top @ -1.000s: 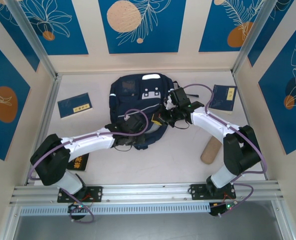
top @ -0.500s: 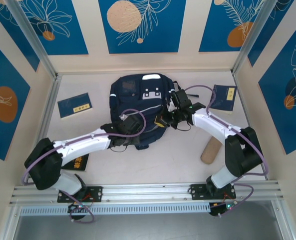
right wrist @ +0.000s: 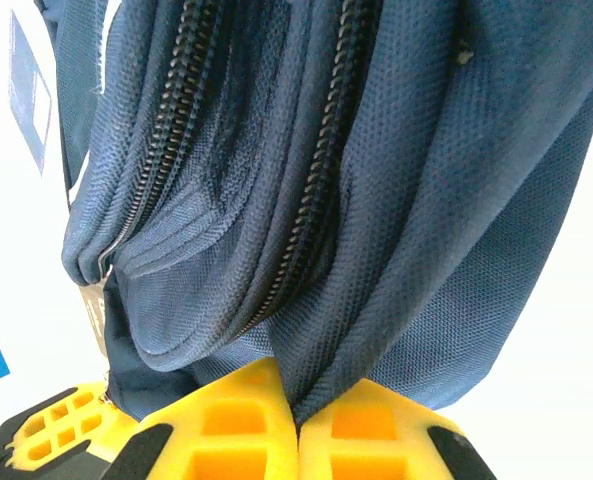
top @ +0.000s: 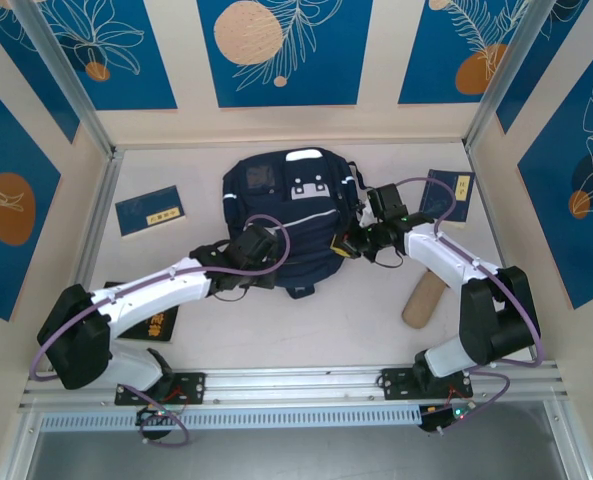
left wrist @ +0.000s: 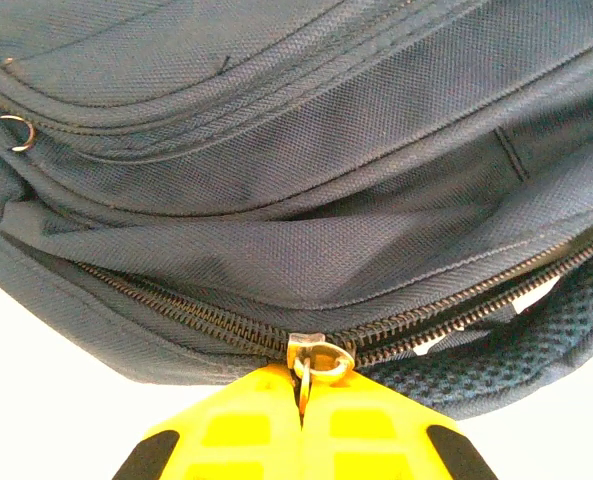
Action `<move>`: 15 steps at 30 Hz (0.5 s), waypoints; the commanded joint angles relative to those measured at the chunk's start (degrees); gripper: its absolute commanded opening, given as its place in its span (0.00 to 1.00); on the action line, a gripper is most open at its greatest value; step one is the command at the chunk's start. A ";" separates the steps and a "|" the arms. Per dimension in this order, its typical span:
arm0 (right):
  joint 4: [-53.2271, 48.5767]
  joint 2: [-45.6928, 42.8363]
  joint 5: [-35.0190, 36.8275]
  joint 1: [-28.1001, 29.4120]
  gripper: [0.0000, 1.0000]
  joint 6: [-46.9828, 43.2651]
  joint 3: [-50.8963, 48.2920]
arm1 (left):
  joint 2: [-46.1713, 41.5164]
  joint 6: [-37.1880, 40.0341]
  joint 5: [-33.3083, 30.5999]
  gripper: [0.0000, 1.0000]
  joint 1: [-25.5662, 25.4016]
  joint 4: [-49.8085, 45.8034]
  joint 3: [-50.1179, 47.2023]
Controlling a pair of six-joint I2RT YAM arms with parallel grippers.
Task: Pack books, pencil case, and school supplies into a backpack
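The navy backpack [top: 286, 215] lies flat at the middle back of the table. My left gripper [top: 248, 272] is at its lower left edge, shut on the metal zipper pull [left wrist: 316, 360] of the main zip [left wrist: 176, 312]. To the right of the pull the zip stands parted. My right gripper [top: 351, 246] is at the bag's right side, shut on a fold of backpack fabric [right wrist: 396, 200] beside a zip. Three books lie around: a blue one [top: 148, 210] at the left, one [top: 446, 195] at the right, and a dark one [top: 156, 325] half under my left arm.
A tan cylinder-shaped pouch [top: 423, 300] lies on the table near my right arm's elbow. Patterned walls close in the table at the left, back and right. A metal rail [top: 296, 385] runs along the near edge by the arm bases.
My left gripper has closed on the zipper pull. The right gripper has drawn the bag's side to the right, and the backpack has shifted and stretched that way.
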 commanded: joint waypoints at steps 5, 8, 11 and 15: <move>-4.34 -0.46 5.03 -2.29 0.04 -3.50 1.41 | 2.19 5.54 0.90 0.00 2.27 -8.04 3.66; -4.63 -0.12 3.74 -2.02 0.05 -4.64 2.08 | 2.55 6.57 6.60 0.00 2.73 -8.47 4.70; -5.45 0.57 1.43 -1.37 0.28 -5.38 2.86 | 3.57 7.33 13.93 0.00 2.86 -8.24 6.59; -5.66 -3.85 3.72 -0.36 0.58 -0.50 0.94 | 5.98 6.92 22.22 0.00 2.78 -5.85 8.84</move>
